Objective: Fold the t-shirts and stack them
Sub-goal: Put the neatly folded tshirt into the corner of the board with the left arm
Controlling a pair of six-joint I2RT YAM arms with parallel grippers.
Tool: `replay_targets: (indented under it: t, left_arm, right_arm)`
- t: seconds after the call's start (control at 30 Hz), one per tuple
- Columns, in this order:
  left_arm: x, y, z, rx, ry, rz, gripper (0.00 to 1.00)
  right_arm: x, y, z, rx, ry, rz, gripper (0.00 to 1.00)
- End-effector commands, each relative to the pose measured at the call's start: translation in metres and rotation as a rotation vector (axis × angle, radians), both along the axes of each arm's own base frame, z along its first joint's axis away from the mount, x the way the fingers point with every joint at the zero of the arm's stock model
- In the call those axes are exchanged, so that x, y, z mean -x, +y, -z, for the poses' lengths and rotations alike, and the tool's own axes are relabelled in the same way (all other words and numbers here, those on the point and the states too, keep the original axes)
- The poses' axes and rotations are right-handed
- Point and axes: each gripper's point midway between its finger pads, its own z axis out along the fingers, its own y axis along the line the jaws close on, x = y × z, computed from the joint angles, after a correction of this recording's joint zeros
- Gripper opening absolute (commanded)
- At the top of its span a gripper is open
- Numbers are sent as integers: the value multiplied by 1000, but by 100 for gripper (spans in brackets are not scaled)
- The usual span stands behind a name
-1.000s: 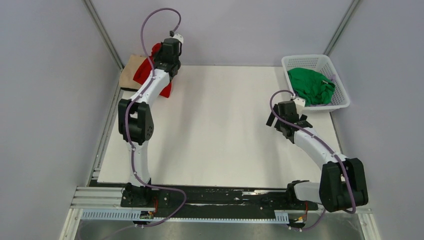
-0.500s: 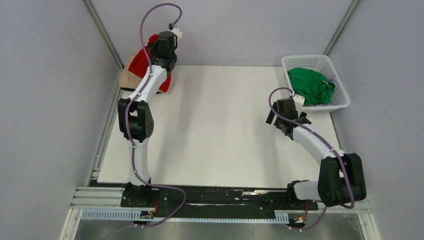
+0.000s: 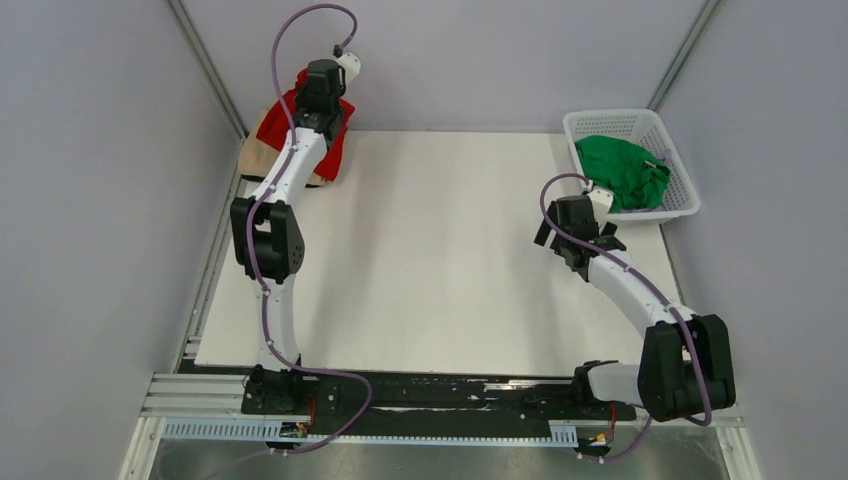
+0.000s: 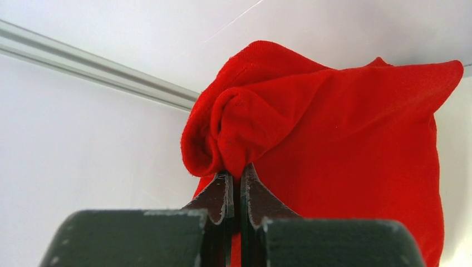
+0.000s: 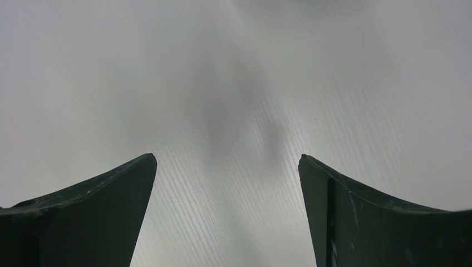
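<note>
At the far left corner of the white surface (image 3: 430,270), the left hand (image 4: 234,177) is pinching a bunched fold of the bright red t-shirt (image 4: 334,128), its two dark fingers pressed nearly together on the cloth. The left arm (image 3: 285,180) is stretching out toward that corner, and in the overhead view the red cloth is showing on both sides of the wrist. Beneath it and just to its left, the tan beige t-shirt (image 3: 258,152) is lying at the surface's edge, with the red cloth overlapping it. On the right side, the right hand (image 5: 227,161) is hovering over bare surface with its fingers spread wide, holding nothing. Beyond it, at the far right corner, the green t-shirt (image 3: 622,170) is lying crumpled inside the white lattice basket (image 3: 688,205), well apart from the other two shirts.
</note>
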Motion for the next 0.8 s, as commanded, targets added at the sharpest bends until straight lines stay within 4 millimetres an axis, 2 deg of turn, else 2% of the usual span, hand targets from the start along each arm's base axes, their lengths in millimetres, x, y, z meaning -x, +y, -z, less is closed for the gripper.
replay_targets:
  t: [0.0,0.17,0.33,0.37,0.4,0.43,0.47,0.5,0.53,0.57,0.6,0.63,0.77]
  left_arm:
    - [0,16,-27,49,-58,32,0]
    - [-11,28,-2,107,-4,104,0]
    - [-24,53,24,109,40,120,0]
    - [-27,55,22,108,31,122,0]
    - [-31,63,32,107,47,114,0]
    - [-34,62,29,111,36,124,0]
    - [-37,80,34,121,33,102,0]
    - [-40,89,42,133,42,105,0]
    - [-43,93,40,143,29,109,0]
    - [-46,99,48,152,34,110,0]
    - [-49,103,45,152,21,108,0]
    - [-52,110,54,154,28,101,0]
    - [-59,133,59,156,-5,71,0]
  right_arm:
    - [-9,-6,-22,24,-44,16,100]
    - [-9,-7,-19,35,-22,26,100]
    - [-10,-9,-16,46,6,38,100]
    - [-10,-10,-14,51,15,44,100]
    - [-10,-10,-13,53,21,48,100]
    - [-11,-11,-12,56,28,52,100]
    - [-11,-11,-11,57,36,55,100]
    - [-12,-11,-11,58,43,57,100]
    - [-12,-11,-11,60,49,61,100]
    - [-12,-12,-10,63,59,66,100]
    - [-13,-12,-10,66,62,72,100]
    - [-14,-13,-11,68,65,75,100]
    - [-15,-13,-12,69,79,83,100]
